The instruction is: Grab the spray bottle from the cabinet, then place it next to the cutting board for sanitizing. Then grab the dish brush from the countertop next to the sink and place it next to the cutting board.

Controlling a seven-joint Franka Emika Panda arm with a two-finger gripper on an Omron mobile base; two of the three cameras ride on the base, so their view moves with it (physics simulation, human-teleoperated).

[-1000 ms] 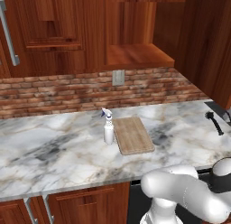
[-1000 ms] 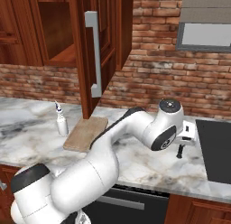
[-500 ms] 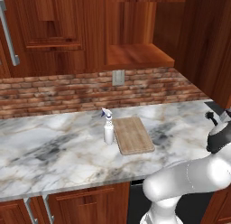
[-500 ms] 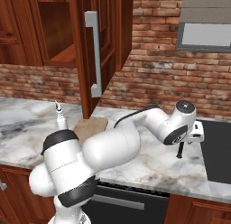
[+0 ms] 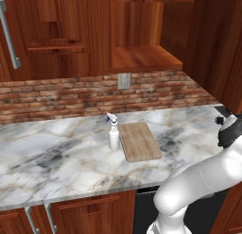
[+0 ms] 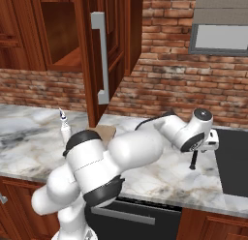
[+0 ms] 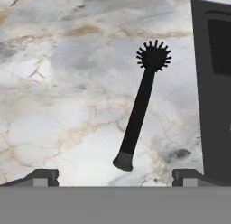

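The black dish brush point(image 7: 140, 105) lies on the marble countertop point(image 7: 54, 92), its round head pointing away and its handle end just ahead of my fingertips. My gripper point(image 7: 116, 175) hangs above it, open, with nothing between the fingers. From the right base the hand point(image 6: 207, 137) hovers over the brush point(image 6: 193, 160) beside the sink. The white spray bottle point(image 5: 113, 135) stands upright against the left edge of the cutting board point(image 5: 139, 141). The open cabinet recess point(image 5: 146, 56) is above them.
A black sink point(image 7: 212, 83) borders the brush on its right, with a window above it. A cabinet door with a metal handle point(image 6: 100, 65) stands open over the counter. My arm's bulk point(image 6: 126, 152) spans the counter's front.
The arm has stretched further right and its links have shifted; the hand stays over the brush. Brush, bottle and board lie where they were.
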